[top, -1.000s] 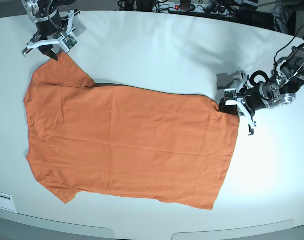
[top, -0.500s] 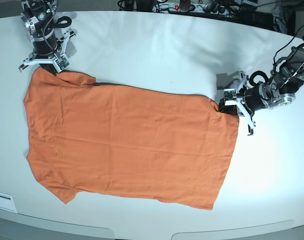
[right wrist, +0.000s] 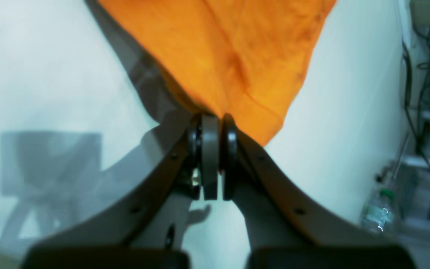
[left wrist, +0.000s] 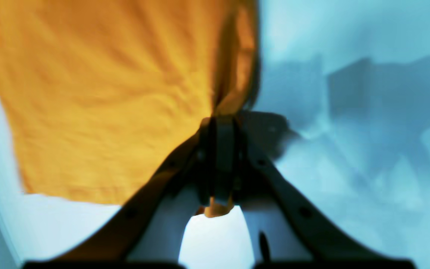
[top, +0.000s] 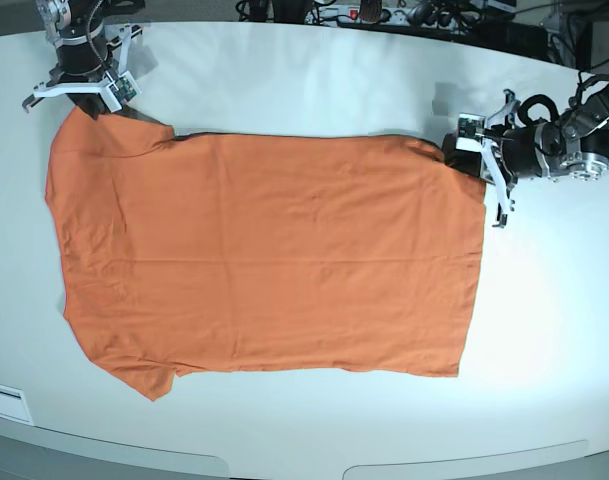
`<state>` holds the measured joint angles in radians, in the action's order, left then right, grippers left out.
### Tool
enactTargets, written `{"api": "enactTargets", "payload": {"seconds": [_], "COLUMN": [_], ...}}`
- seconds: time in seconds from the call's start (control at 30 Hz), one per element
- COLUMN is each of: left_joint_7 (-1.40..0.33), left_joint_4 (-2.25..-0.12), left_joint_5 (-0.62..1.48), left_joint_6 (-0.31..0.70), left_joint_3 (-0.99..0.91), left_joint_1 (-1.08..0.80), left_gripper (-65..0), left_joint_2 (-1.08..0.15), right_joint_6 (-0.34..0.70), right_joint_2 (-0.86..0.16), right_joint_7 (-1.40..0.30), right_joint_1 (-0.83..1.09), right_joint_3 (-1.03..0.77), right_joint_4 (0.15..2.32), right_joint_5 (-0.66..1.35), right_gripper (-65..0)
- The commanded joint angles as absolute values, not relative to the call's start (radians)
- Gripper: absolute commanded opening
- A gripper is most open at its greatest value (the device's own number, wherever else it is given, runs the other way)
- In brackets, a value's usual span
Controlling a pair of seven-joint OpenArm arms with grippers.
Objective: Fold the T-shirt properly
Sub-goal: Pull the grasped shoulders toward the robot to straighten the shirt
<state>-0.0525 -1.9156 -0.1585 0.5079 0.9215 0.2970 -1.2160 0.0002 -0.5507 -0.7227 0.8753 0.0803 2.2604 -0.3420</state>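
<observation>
The orange T-shirt (top: 264, 250) lies spread flat on the white table (top: 314, 80), sleeves at the left, hem at the right. My right gripper (top: 82, 103) at the far left is shut on the upper sleeve tip; the right wrist view shows the jaws (right wrist: 215, 123) pinched on orange fabric (right wrist: 237, 48). My left gripper (top: 454, 155) at the right is shut on the upper hem corner; the left wrist view shows the closed jaws (left wrist: 220, 127) with cloth (left wrist: 103, 93) stretching away and a scrap poking out below.
Cables and power strips (top: 364, 12) lie along the table's far edge. A water bottle (right wrist: 377, 213) stands off the table in the right wrist view. The table's front edge (top: 284, 465) runs below the shirt.
Both grippers have pulled the shirt's upper edge away from the camera, towards the far side of the table. The shirt has shifted up and lies straighter and flatter.
</observation>
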Motion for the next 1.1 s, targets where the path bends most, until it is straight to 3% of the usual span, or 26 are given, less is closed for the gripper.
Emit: {"api": "enactTargets", "payload": {"seconds": [0.0,0.37,0.57,0.83,1.07], "left_joint_7": [-0.036,-0.243,-0.425,-0.495,-0.495], "left_joint_4": [-1.954,-2.172,-2.276,-2.296,-2.296], "left_joint_5": [-0.138,0.070,0.080,-0.108,-0.296], "left_joint_6": [0.505,0.554,0.546,0.405,0.243], "left_joint_3": [0.910,0.911,0.910,0.910,0.910], "left_joint_1": [0.310,0.305,0.157,0.018,0.017], "left_gripper": [-65.0,-65.0,-65.0,-65.0,-65.0], "left_joint_2": [-1.251,-1.354,-1.405,-1.401,-1.396], "right_joint_6": [-0.021,-0.095,-0.095,-0.105,-0.091], "right_joint_2": [-0.563,-0.562,-0.562,-0.562,-0.563], "right_joint_7": [-0.733,-0.806,-0.810,-0.799,-0.765], "right_joint_1": [0.909,1.132,1.233,1.275,1.143], "right_joint_3": [0.063,0.025,0.025,0.025,0.025], "right_joint_4": [2.291,2.324,2.328,2.356,2.356], "right_joint_5": [-0.368,-0.375,-0.375,-0.448,-0.544], "right_gripper": [-65.0,-65.0,-65.0,-65.0,-65.0]}}
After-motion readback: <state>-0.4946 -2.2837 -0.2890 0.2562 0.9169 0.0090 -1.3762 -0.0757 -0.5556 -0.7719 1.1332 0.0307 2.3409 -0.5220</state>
